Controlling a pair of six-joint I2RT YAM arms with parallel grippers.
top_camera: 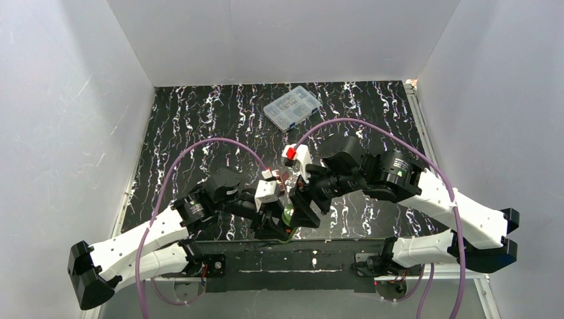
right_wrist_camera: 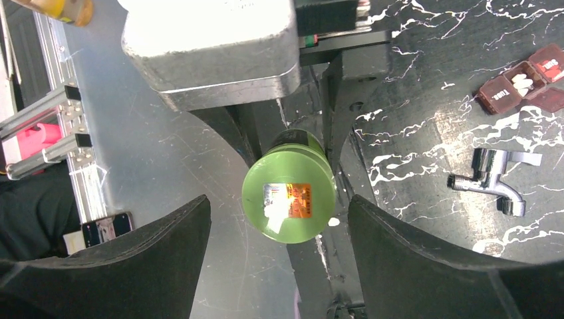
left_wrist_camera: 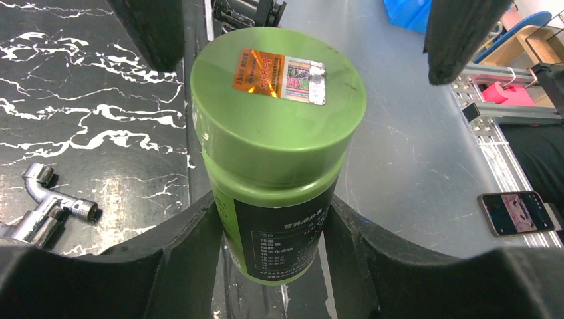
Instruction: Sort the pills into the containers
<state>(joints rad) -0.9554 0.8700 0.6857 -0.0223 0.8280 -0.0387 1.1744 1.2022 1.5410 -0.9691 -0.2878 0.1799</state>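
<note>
My left gripper (left_wrist_camera: 273, 222) is shut on the body of a dark container with a bright green cap (left_wrist_camera: 278, 113), holding it up over the table's near edge (top_camera: 288, 216). A foil sticker sits on the cap (right_wrist_camera: 288, 203). The right gripper (right_wrist_camera: 279, 206) is open, with one finger (right_wrist_camera: 173, 252) on each side of the cap and a gap on both sides. Its fingertips (left_wrist_camera: 462, 36) show past the cap in the left wrist view. White pills (right_wrist_camera: 521, 83) lie in an open red-brown pill box (top_camera: 282, 176).
A chrome tap fitting (right_wrist_camera: 489, 179) lies on the black marbled table (top_camera: 199, 133) near the pill box. At the back stands a clear compartment box (top_camera: 291, 106). Below the near edge, a phone (left_wrist_camera: 517, 212) rests on a grey floor.
</note>
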